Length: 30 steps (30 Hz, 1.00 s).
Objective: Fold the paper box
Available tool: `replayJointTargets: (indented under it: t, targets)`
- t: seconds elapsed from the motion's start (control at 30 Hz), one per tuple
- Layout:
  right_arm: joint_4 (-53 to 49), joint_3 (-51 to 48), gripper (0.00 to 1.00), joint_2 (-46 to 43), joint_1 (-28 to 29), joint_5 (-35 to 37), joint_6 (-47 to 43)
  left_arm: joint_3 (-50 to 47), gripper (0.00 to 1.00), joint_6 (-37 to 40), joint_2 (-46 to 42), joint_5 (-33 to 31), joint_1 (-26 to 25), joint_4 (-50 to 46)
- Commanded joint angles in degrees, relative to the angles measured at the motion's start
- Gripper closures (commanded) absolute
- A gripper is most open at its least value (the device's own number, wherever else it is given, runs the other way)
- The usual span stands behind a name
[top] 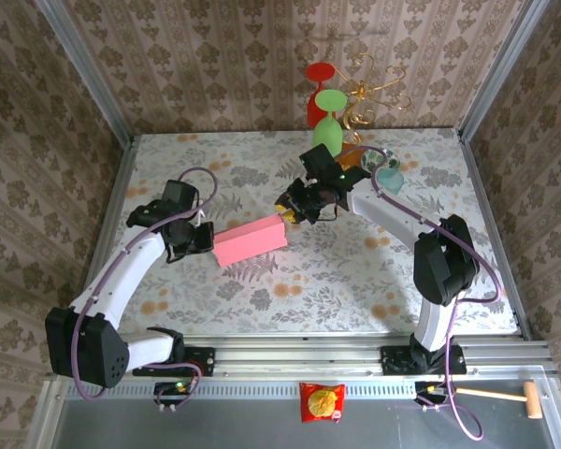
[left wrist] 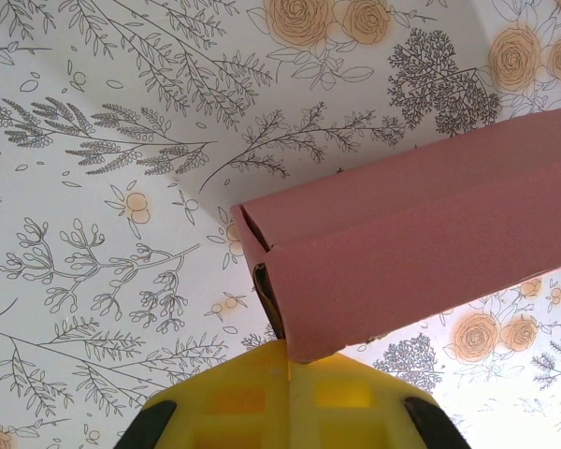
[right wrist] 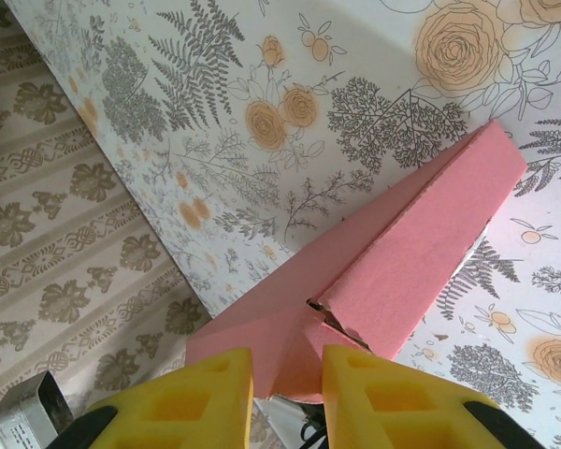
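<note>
Over the worktop the paper box, nearly closed, is spanned between the arms; end tucking is judged in hand. It is pinched by the clenched left end effector and straddled by the right end effector, perhaps not yet gripped, so firmer closing is needed

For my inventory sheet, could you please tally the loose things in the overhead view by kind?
Pink paper box: 1
Goblets: 3, red, green, teal
Gold wire ornament: 1
Snack packet: 1
Wooden mallet: 1
Total: 7; an orange shape beside the goblets is unclear, uncounted.
</note>
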Motion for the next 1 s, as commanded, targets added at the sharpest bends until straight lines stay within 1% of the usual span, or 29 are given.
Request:
replayJointTargets:
  t: [0.0, 0.43, 0.7, 0.73, 0.83, 0.87, 0.97]
  targets:
    - [-2.2, 1.8, 0.73, 1.7, 0.9, -3.6, -1.2, -1.0, 1.0, -0.7, 1.4, -1.3, -0.4, -4.2]
    - [-3.1, 2.5, 0.76, 1.5, 0.7, -5.4, -1.8, -0.2, 1.0, -0.3, 0.7, -1.3, -0.4, -4.5]
    - [-6.6, 2.9, 0.79, 1.5, 0.1, -6.5, -4.2, -0.2, 1.0, -0.6, 0.7, -1.1, -0.4, -4.4]
    - [-7.1, 2.9, 0.79, 1.4, 0.1, -6.7, -4.8, -0.1, 1.0, -0.5, 0.7, -1.1, -0.4, -4.4]
    - [-8.7, 3.0, 0.74, 1.4, -0.2, -6.6, -6.5, 0.2, 1.0, -0.5, 0.7, -1.0, -0.4, -4.6]
    - [-9.4, 3.2, 0.74, 1.4, -0.3, -6.4, -7.5, 0.3, 1.0, -0.5, 0.7, -0.8, -0.4, -4.6]
    - [-13.2, 5.3, 0.73, 2.0, -0.4, -4.3, -12.9, 0.4, 1.0, -0.5, 1.0, -0.2, -0.4, -4.7]
